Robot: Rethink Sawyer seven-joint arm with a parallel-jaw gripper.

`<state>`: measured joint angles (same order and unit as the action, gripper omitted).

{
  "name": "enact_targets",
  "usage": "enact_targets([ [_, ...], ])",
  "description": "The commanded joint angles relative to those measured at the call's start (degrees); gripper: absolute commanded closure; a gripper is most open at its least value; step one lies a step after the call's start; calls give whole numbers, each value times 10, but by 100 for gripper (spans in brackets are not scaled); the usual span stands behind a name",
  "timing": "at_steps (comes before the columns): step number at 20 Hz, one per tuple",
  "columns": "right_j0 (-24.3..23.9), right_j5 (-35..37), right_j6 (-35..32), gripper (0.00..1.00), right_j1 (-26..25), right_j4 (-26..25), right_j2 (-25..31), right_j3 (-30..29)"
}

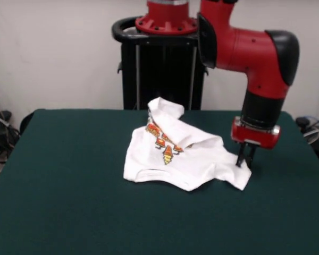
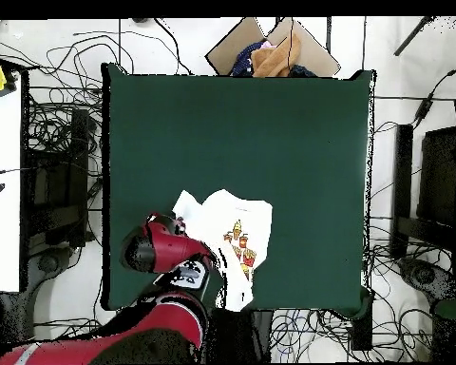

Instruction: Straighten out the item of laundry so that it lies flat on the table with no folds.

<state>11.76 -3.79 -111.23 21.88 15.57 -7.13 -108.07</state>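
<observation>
The item of laundry (image 1: 186,159) is a small white T-shirt with red, orange and yellow prints, lying crumpled on the green table (image 1: 69,186). Its upper part is folded over towards the far edge and a raised ridge crosses the middle. My gripper (image 1: 246,162) is down at the shirt's right-hand corner, touching or just above the cloth. In the overhead view the shirt (image 2: 227,228) lies near the table's (image 2: 241,124) bottom edge. There the red arm (image 2: 161,249) reaches to its left corner and the gripper's fingertips show.
The black pedestal (image 1: 159,69) stands just behind the shirt. Cables run over the floor on all sides of the table. A cardboard box (image 2: 270,52) with cloth in it sits past the top edge, and a white bench (image 2: 2,171) stands at the left.
</observation>
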Motion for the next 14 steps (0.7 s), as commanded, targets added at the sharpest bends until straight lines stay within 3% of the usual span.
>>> enact_targets([
  [1,53,35,-157,100,-31,118,27,91],
  [9,95,123,-167,100,19,190,21,91],
  [14,100,154,-164,100,39,207,27,91],
])
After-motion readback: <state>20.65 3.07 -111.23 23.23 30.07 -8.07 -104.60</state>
